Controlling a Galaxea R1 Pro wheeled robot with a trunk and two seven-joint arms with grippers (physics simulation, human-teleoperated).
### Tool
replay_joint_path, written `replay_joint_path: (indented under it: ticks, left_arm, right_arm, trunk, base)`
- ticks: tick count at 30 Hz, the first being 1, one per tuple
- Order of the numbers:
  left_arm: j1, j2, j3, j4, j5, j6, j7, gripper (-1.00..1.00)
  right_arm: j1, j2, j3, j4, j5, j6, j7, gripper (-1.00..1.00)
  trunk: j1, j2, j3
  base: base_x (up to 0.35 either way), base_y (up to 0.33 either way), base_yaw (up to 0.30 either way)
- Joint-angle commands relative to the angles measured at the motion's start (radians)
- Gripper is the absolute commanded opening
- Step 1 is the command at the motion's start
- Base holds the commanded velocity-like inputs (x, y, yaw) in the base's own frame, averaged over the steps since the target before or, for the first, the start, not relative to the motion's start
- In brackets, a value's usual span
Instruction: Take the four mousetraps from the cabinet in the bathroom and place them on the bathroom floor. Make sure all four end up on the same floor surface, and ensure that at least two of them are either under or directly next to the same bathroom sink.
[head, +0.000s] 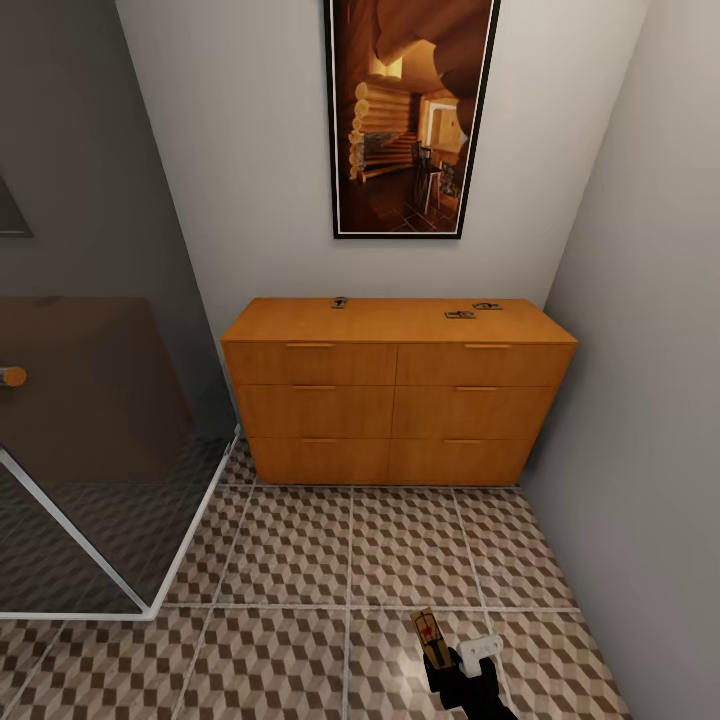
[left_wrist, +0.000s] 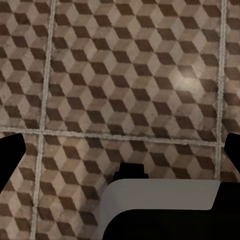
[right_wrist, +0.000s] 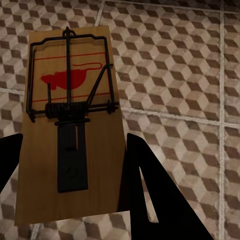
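The orange-brown cabinet stands against the far wall with its drawers closed. Three mousetraps lie on its top: one toward the left and two toward the right. My right gripper is low over the bathroom floor, shut on a fourth mousetrap with its wire and red mouse mark facing up. My left gripper is open over the floor tiles, with nothing between its fingers. The sink is out of view.
A glass shower screen with a white frame stands at the left. A grey wall closes the right side beside the cabinet. A framed picture hangs above the cabinet. Patterned tiles stretch from me to the cabinet.
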Motion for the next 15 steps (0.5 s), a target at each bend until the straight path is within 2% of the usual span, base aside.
replay_joint_path:
  ticks: [1, 15]
  left_arm:
    - [0.000, 0.000, 0.000, 0.000, 0.001, -0.003, 0.001, 1.00]
    - [0.000, 0.000, 0.000, 0.001, 0.001, -0.003, 0.001, 1.00]
  right_arm:
    - [-0.001, 0.000, 0.002, 0.001, 0.002, -0.003, -0.003, -1.00]
    - [-0.001, 0.000, 0.002, 0.001, 0.002, -0.003, -0.003, -1.00]
  trunk:
    - [0.000, 0.000, -0.001]
    - [0.000, 0.000, -0.001]
  base:
    - [0.000, 0.000, 0.000]
    - [0.000, 0.000, 0.000]
